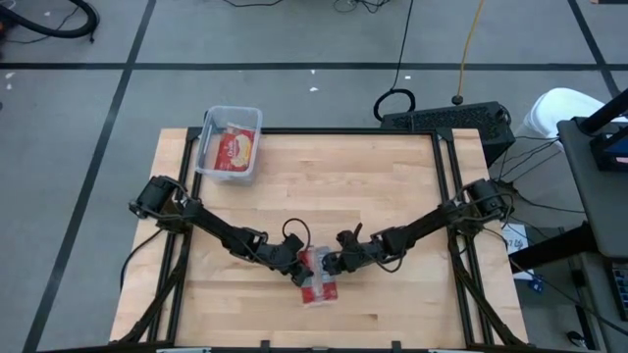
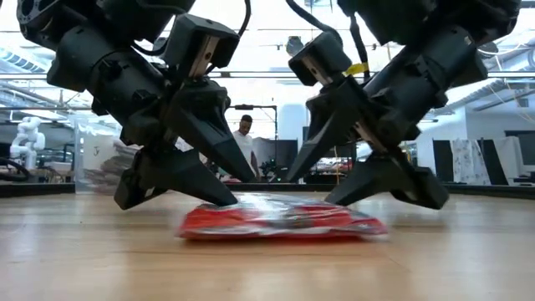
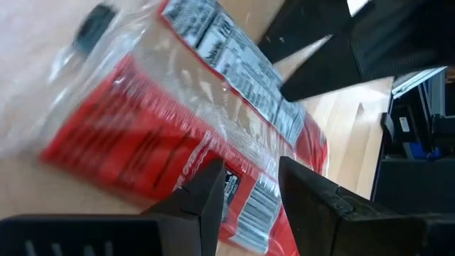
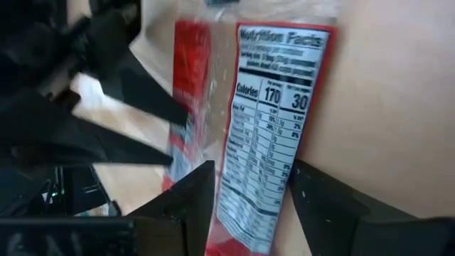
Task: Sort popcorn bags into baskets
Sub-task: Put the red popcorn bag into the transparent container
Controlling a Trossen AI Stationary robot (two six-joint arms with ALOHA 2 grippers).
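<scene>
The left claw [image 1: 297, 267] straddles one end of the popcorn bag [image 1: 318, 277], lying flat mid-worktop [image 1: 392, 186]; the right claw [image 1: 337, 265] straddles the other, neither visibly gripping; one should clamp squarely before lifting toward the far-left basket [image 1: 228, 143].

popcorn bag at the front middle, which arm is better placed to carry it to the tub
Left, probably. Both grippers, left and right, straddle the popcorn bag with jaws apart, but the clear tub sits at the table's far left corner, on the left arm's side.
</scene>
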